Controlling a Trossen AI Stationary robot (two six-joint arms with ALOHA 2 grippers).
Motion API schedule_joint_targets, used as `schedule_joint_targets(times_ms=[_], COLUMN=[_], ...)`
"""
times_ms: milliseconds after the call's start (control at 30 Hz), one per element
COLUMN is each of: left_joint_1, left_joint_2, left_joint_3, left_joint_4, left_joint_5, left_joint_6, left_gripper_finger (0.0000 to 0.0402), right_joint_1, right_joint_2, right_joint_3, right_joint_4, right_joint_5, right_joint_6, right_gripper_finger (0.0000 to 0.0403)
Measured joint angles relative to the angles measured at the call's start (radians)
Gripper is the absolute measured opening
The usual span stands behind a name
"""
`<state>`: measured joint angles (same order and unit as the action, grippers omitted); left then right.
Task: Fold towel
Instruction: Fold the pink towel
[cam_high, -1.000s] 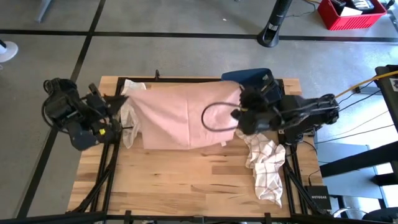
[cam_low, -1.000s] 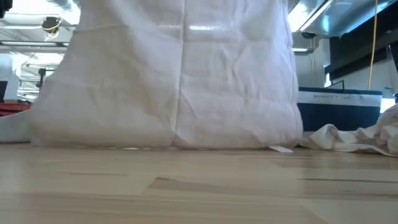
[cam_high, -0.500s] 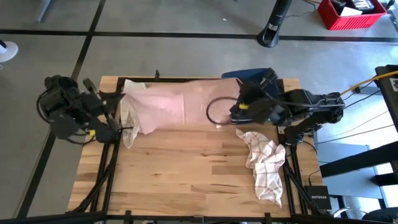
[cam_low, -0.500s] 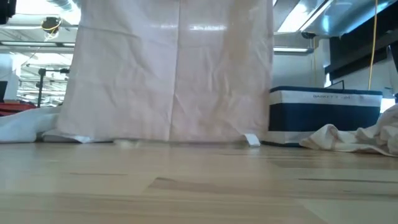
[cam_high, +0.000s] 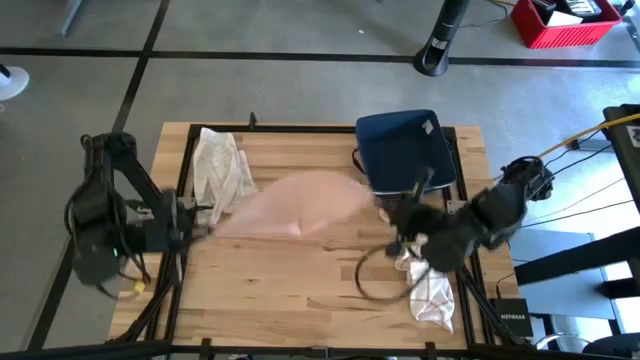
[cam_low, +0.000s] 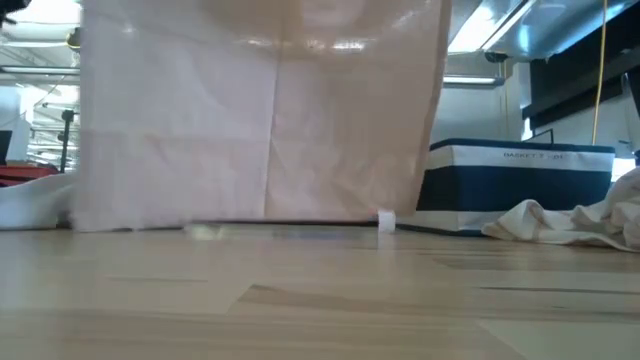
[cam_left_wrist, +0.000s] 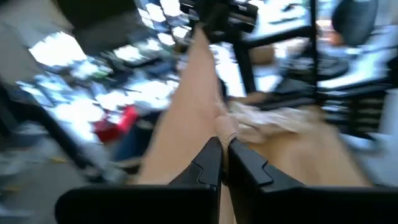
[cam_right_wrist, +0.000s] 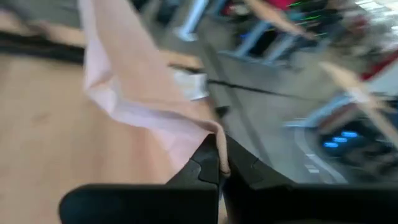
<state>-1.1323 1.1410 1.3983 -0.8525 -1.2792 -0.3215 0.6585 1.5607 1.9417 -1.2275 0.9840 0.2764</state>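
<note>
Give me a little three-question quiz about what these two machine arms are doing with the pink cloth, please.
1. True or false: both the left pincer and the right pincer are shut on the pale pink fabric towel.
2. Multiple choice: the dark blue box with the white band sits (A) at the table's far right corner, (B) under the pink towel, (C) on the floor.
3. Fill in: the crumpled white checked cloth lies near the ___ arm.

Key: 1 true; 2 A; 3 right.
</note>
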Motion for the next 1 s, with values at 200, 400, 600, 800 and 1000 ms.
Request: schedule_joint_targets(times_ms=[200, 400, 600, 800, 1000], left_joint_1=[-0.046, -0.1, -0.153, -0.175, -0.161], left_joint_2=[0.162, 0.348, 0.498, 0.62, 0.69], left_joint_3=[0.0, 0.0, 0.0, 0.0, 0.0], left_joint_4=[-0.135, -0.15, -0.153, -0.145, -0.121], left_joint_5=[0.205, 0.331, 0.342, 0.401, 0.599], left_joint_6=[-0.38, -0.62, -0.828, -0.959, -0.991], left_gripper_finger=[0.0008, 0.0008, 0.0008, 0.0008, 0.0008], right_joint_1=[0.089, 0.168, 0.241, 0.287, 0.297], right_joint_2=[0.062, 0.121, 0.159, 0.21, 0.279], right_joint_3=[-0.111, -0.26, -0.378, -0.453, -0.482], right_joint_4=[-0.023, 0.041, 0.196, 0.326, 0.368], right_joint_5=[-0.186, -0.28, -0.317, -0.419, -0.523], right_joint_6=[0.228, 0.411, 0.528, 0.563, 0.618], right_gripper_finger=[0.0005, 0.0005, 0.0005, 0.0005, 0.0005])
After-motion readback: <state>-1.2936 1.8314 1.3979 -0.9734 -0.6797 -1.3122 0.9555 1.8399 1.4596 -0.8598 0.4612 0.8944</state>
